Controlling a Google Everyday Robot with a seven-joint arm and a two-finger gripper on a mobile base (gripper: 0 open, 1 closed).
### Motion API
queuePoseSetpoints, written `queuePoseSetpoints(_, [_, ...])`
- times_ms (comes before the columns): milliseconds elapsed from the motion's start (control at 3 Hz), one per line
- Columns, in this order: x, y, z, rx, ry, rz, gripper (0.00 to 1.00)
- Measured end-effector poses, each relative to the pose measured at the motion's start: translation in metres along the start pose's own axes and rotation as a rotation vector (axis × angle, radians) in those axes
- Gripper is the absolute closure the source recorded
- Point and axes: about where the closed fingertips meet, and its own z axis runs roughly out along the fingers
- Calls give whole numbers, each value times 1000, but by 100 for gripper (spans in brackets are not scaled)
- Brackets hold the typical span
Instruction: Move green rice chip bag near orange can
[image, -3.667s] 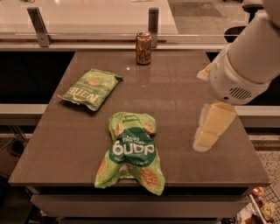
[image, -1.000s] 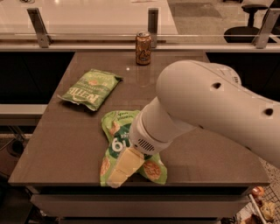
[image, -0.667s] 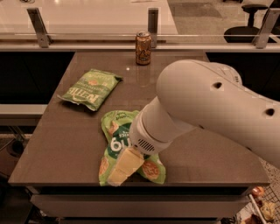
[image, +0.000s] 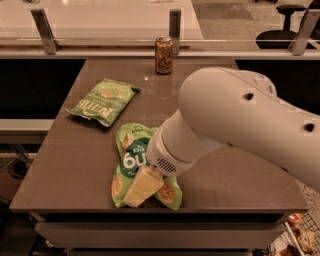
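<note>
Brown tabletop (image: 225, 190) holds, at left, a flat pale green bag (image: 102, 100) lettered "Kettle" in white; near the front edge lies the green rice chip bag (image: 131, 150), its white lettering upside down and partly hidden. The cream gripper (image: 142, 186) sits on the bag's lower half; whether it grips cannot be told; the orange can (image: 163, 54) stands upright at the far edge, well apart from the bag; the white arm (image: 240, 120) fills the right.

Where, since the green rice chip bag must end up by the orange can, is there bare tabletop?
Bare table lies in front of the orange can, and left of it, behind the Kettle bag. Front centre is crowded: the hand sits on the green rice chip bag, and the arm hides much of the right side.
</note>
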Motion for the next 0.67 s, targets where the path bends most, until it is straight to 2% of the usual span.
queuePoseSetpoints(333, [-1,1,-1,2,0,-2,100])
queuePoseSetpoints(667, [-1,1,-1,2,0,-2,100])
